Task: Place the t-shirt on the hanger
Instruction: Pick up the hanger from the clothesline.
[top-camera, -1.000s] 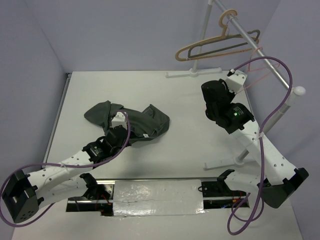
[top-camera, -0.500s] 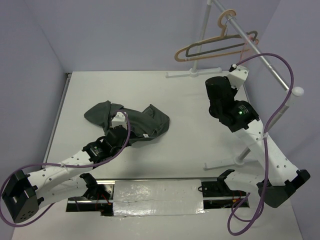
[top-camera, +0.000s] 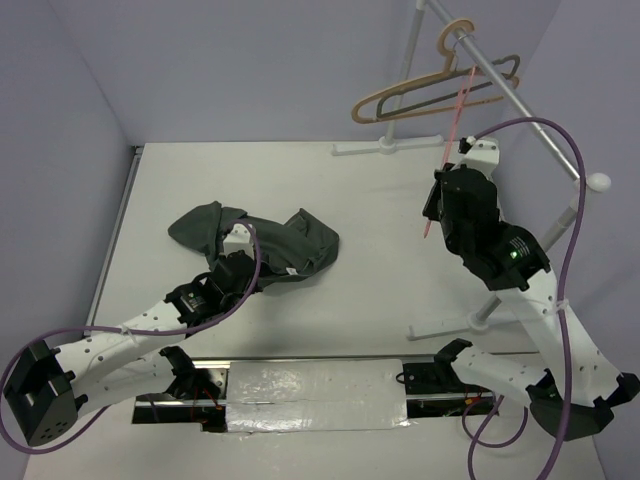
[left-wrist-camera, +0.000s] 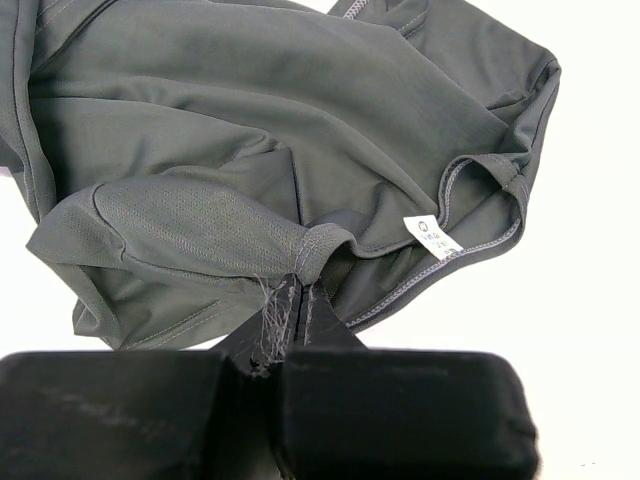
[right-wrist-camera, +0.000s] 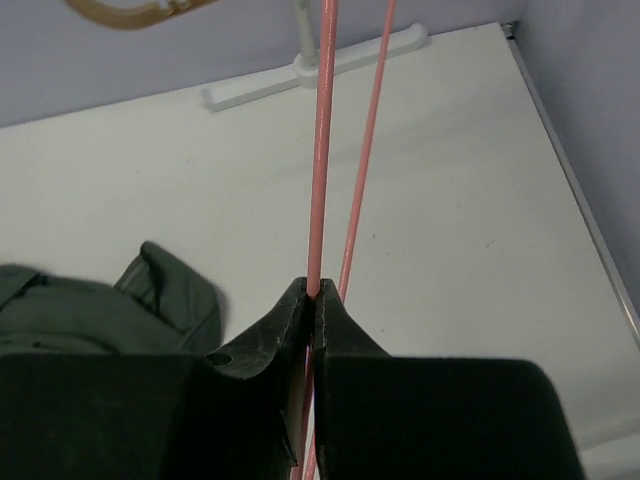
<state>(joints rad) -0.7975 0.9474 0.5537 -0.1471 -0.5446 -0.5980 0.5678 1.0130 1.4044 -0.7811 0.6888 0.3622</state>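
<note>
The dark grey t-shirt (top-camera: 275, 240) lies crumpled on the white table, left of centre. My left gripper (top-camera: 240, 258) sits at its near edge, and in the left wrist view the left gripper (left-wrist-camera: 302, 280) is shut, pinching a hemmed fold of the t-shirt (left-wrist-camera: 250, 130). The thin pink hanger (top-camera: 455, 115) shows edge-on as a slanted line below the rail. My right gripper (top-camera: 437, 205) holds it above the table's right side. Seen from the right wrist, the right gripper (right-wrist-camera: 315, 290) is shut on one pink wire of the hanger (right-wrist-camera: 323, 150), and a second wire runs just beside it.
A white garment rack's rail (top-camera: 520, 110) slants across the back right, carrying a tan hanger (top-camera: 400, 95) and a dark grey hanger (top-camera: 485, 88). Its feet (top-camera: 450, 322) rest at the far edge (top-camera: 385, 147) and near my right arm. Blue walls enclose the table.
My right gripper has shut on the pink hanger and turned with it, so it now shows edge-on. The left arm and t-shirt have not moved.
</note>
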